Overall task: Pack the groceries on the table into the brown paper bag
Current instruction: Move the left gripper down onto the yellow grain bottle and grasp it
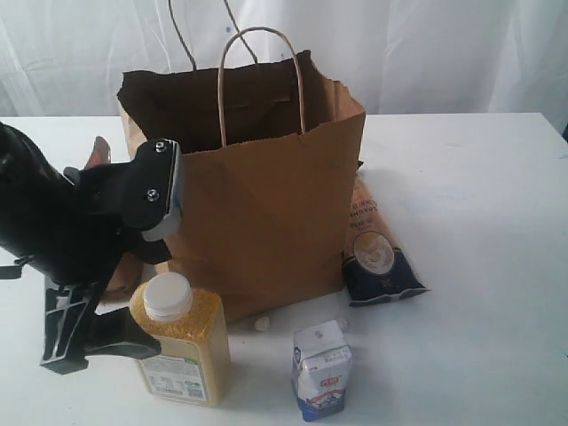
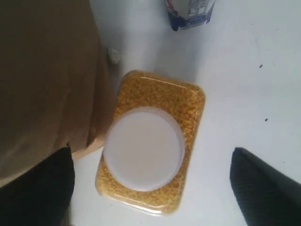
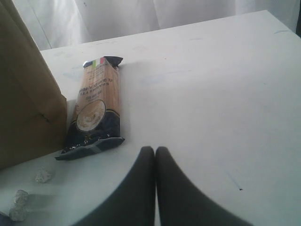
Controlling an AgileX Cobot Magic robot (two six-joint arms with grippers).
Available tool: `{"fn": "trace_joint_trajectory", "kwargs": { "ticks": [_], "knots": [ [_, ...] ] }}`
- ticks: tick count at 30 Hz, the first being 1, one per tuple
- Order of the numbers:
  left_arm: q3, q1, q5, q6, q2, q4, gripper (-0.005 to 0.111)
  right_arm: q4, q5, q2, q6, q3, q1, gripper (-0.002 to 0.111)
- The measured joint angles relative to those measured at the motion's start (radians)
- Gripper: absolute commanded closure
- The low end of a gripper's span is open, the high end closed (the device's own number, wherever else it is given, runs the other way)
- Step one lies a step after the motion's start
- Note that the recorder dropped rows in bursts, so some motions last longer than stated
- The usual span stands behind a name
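Brown paper bag (image 1: 266, 222) stands upright and open-mouthed at the middle of the wide white counter (image 1: 479, 204). Its two twisted-paper handles (image 1: 262, 53) rise above the rim. The inside is dark, and what it holds cannot be made out.

Groceries still outside the bag sit around its base. The left arm, black and bulky, leans in at the bag's left front corner. Its claw (image 2: 151, 154) hangs directly over the white-capped yellow grain bottle (image 1: 182, 342). The claw is spread wide, one finger to each side of the bottle, and neither finger visibly touches it. The right claw (image 3: 155, 150) is pinched fully closed with nothing between its fingers. It is held well above the counter, back from the packet.

The long orange-navy packet (image 1: 377, 248) lies on the counter just beside the bag's right side, its navy end toward the front. The grain bottle stands upright, close against the bag's lower left corner. The small white-blue carton (image 1: 321, 368) stands upright in front of the bag, apart from it and to the right of the bottle. A few small white crumbs (image 1: 261, 325) lie on the counter by the bag's front edge, between bottle and carton.
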Motion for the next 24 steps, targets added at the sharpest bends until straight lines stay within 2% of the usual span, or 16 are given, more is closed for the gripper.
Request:
{"fn": "trace_joint_trajectory", "kwargs": {
  "ticks": [24],
  "knots": [
    [0.004, 0.0, -0.008, 0.075, 0.103, -0.105, 0.018, 0.0, 0.0, 0.0, 0.0, 0.0, 0.0, 0.108]
  ]
}}
